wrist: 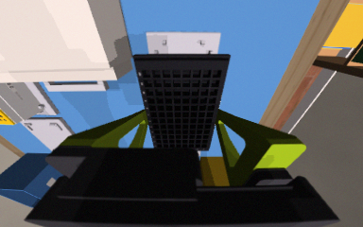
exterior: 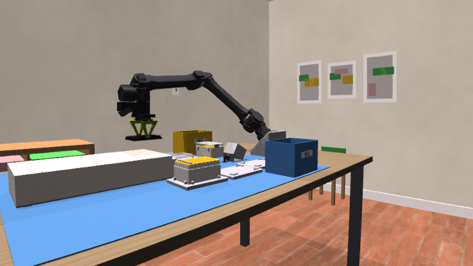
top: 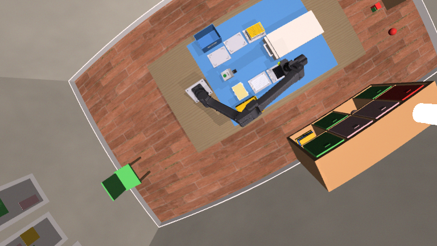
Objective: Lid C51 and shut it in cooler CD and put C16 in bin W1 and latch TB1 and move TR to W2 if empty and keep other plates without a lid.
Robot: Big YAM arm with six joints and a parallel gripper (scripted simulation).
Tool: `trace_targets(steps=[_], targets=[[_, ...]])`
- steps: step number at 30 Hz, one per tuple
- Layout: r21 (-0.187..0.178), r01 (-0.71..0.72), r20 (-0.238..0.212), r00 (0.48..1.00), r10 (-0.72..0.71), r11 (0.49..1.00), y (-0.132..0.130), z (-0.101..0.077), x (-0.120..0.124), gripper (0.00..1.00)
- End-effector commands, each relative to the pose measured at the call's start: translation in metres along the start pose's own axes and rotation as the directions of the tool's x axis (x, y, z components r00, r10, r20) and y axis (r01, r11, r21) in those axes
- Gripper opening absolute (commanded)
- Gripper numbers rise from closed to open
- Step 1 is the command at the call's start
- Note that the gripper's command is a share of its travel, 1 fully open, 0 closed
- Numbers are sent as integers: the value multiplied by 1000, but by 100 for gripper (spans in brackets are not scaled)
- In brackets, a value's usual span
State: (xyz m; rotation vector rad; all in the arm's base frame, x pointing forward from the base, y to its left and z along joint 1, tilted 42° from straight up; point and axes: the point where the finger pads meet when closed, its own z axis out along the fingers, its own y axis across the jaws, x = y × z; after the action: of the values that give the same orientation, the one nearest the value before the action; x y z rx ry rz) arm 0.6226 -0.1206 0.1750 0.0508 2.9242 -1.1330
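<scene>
Carrying the black plate [wrist: 181, 101] clamped flat in the hand [exterior: 143, 133], high above the tabletop [exterior: 307, 175]; next needing transport over the yellow waste bin [exterior: 185, 139].

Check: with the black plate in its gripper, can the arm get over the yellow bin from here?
Probably yes. The gripper holds the black plate lifted above everything on the bench, and the yellow bin stands open-topped nearer the arm's base. Only the lower white plate lies between, so the path back looks free.

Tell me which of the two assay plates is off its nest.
The black plate, clamped in the hand and held in the air. The white plate sits flat in its nest.
</scene>
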Motion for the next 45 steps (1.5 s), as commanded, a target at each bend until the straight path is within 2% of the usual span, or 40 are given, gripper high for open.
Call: trace_targets(steps=[1,6,9,12,15,16,17,18,23,24,26,32,33,37,45], targets=[[-2,-37,62,997,37,999,-11,-40,-12,0],[-3,-36,68,997,36,999,-10,-51,-12,0],[-2,-55,51,997,55,998,-23,-44,-9,0],[-3,-41,62,997,41,999,-13,-54,-11,0],[-3,-39,60,997,39,999,-12,-53,-11,0],[-2,-45,47,998,46,999,-16,-45,-10,0],[-2,-46,46,998,46,999,-17,-44,-10,0],[-1,-24,38,999,24,1000,-9,-38,-7,0],[-1,-24,38,999,24,1000,-9,-38,-7,0],[2,0,20,1000,0,1000,-16,-36,6,0],[1,-25,29,999,25,1000,-23,-31,7,0],[1,-24,29,999,24,1000,-27,-30,17,0],[1,-11,40,999,11,1000,-20,-37,18,0],[1,-24,28,999,24,1000,-30,-30,30,0],[1,-16,35,999,16,1000,-32,-33,49,0]])
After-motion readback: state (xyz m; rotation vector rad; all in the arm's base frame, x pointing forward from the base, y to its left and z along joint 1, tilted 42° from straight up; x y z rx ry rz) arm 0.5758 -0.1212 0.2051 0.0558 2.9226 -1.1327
